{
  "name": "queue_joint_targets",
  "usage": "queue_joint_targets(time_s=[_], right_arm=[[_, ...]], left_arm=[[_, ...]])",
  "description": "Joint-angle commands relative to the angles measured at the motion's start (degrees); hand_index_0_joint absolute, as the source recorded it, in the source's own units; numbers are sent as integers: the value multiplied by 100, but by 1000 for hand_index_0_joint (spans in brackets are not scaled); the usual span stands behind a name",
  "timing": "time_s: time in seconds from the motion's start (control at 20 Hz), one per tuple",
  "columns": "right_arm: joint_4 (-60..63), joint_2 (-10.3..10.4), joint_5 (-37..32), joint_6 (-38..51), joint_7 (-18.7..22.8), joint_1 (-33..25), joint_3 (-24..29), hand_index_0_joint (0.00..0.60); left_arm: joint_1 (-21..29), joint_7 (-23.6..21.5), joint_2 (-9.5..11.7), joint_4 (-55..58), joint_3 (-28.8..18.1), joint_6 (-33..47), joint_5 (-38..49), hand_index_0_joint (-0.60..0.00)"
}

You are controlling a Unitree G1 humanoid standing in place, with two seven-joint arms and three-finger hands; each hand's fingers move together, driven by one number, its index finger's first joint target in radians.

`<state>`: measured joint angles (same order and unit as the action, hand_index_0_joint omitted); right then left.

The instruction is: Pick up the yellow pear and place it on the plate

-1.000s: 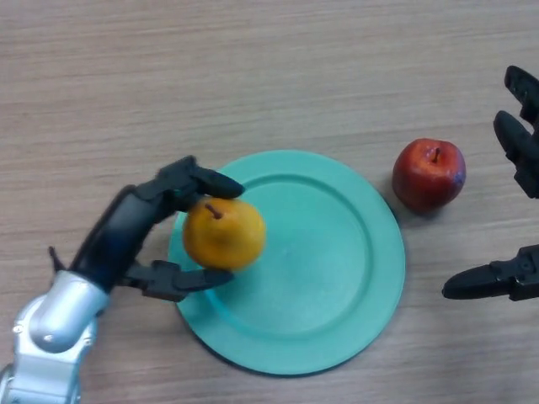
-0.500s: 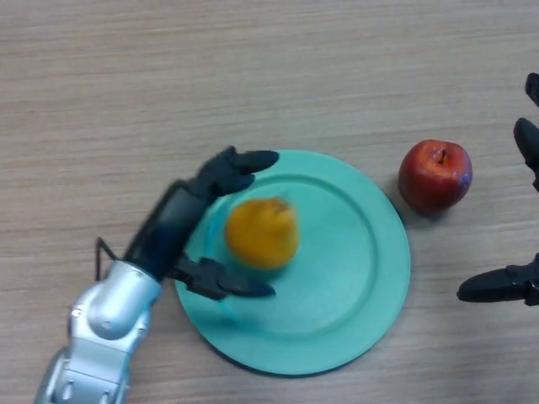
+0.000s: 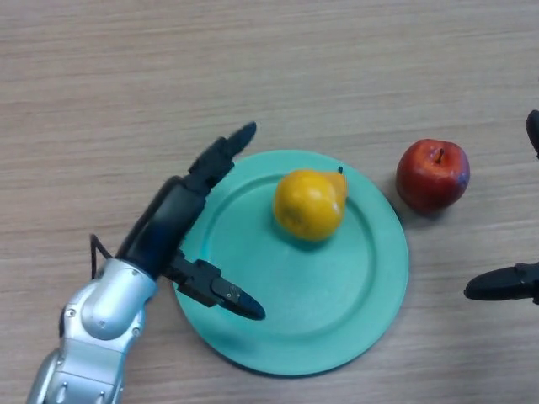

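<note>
left hand (image 3: 173,227) at plate's 9 o'clock, fingers spread straight, holding nothing | yellow pear (image 3: 309,204) lying on green plate (image 3: 370,295), toward 12 o'clock, clear of hand | red apple (image 3: 432,174) off plate at 2 o'clock | right hand (image 3: 505,283) at frame's 3–4 o'clock, mostly cropped, probably relaxed, empty | placing looks done, only retreat left

The yellow pear (image 3: 309,204), held a second ago between the thumb and fingers of the left hand (image 3: 173,227) at the left rim of the plate (image 3: 370,295), is now released and lies free on the plate's inner area, towards its far side. The left hand is now spread wide, its fingers straightened and apart from the pear.
</note>
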<state>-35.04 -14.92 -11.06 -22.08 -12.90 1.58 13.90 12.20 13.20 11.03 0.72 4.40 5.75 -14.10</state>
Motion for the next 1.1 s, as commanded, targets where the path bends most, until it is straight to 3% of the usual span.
queue_joint_targets(time_s=[0.05, 0.2, 0.25, 0.35, 0.55, 0.7, 1.1], right_arm=[[-302, -199, -189, 703, 127, -218, 280, 0], [-234, -198, -130, 825, 113, -221, 228, 0], [-196, -204, -94, 868, 115, -253, 199, 0], [-207, -209, -111, 808, 91, -261, 179, 0], [-160, -221, -142, 819, 120, -316, 147, 0], [-140, -244, -196, 746, 71, -339, 151, 0], [190, -353, -132, 1071, 45, -507, 202, 0]], left_arm=[[122, -474, 310, 794, -625, 443, 428, 0], [-9, -645, 500, 1241, -986, 197, 909, 0], [-119, -584, 537, 1718, -1284, -524, 1959, 0], [-188, -611, 657, 2106, -1665, -1332, 3136, 0], [-300, -771, 983, 2070, -2225, -1566, 4392, 0], [-380, -781, 1051, 2026, -2245, -1535, 4359, 0], [-316, -701, 944, 1960, -1985, -1336, 3603, 0]])
